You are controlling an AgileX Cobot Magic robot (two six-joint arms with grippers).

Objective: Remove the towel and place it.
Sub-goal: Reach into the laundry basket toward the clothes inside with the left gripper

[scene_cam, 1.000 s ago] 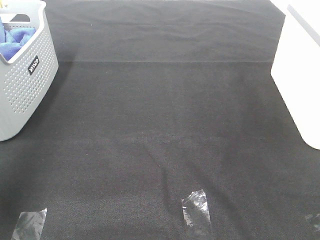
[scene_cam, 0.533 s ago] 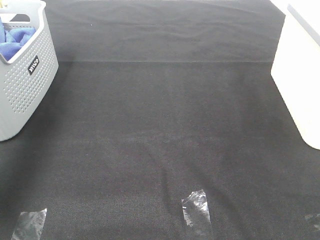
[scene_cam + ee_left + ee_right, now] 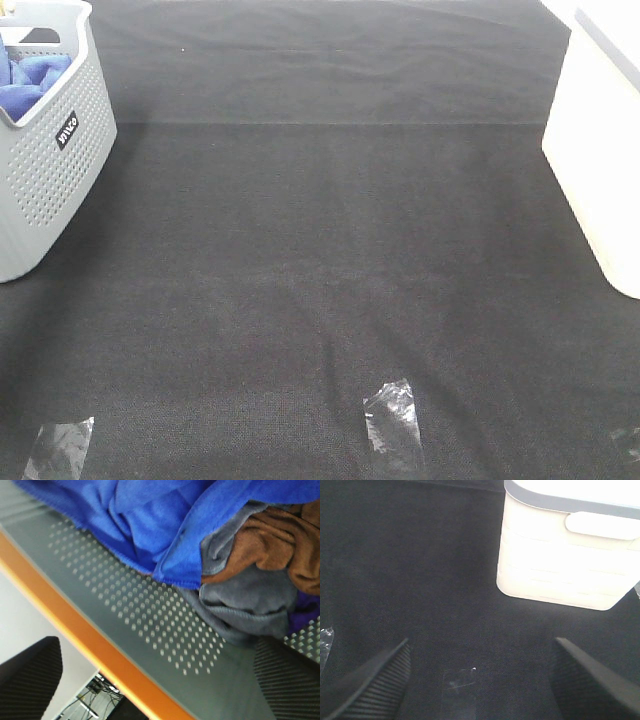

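between the left claw's (image 3: 157, 650) two black ribbed fingers (image 3: 30, 680), which stand wide apart and clamp nothing, lies the perforated inner wall of the grey plastic basket (image 3: 140, 615). just past that wall the royal-blue microfibre towel (image 3: 150, 520) is bunched in folds inside the basket. its hemmed edge lies over a crumpled grey cloth (image 3: 245, 600) and a brown cloth (image 3: 280, 535), both touching it. an orange strip (image 3: 75, 640) runs along the basket's outer side.

the right claw (image 3: 482, 642) hangs over the black fabric table cover (image 3: 395, 555), its fingers (image 3: 590, 685) likewise spread with nothing gripped. a patch of clear tape (image 3: 460, 690) sits on the cover between them, and a white rectangular plastic bin with a grey rim (image 3: 560, 565) stands farther out.

from the high camera the basket (image 3: 50, 170) stands at the far left edge of the cover (image 3: 320, 250), with a fold of the towel (image 3: 30, 75) showing inside its rim. the white bin (image 3: 600, 150) is at the right edge, well apart from the basket, and patches of clear tape (image 3: 392, 425) lie near the front.
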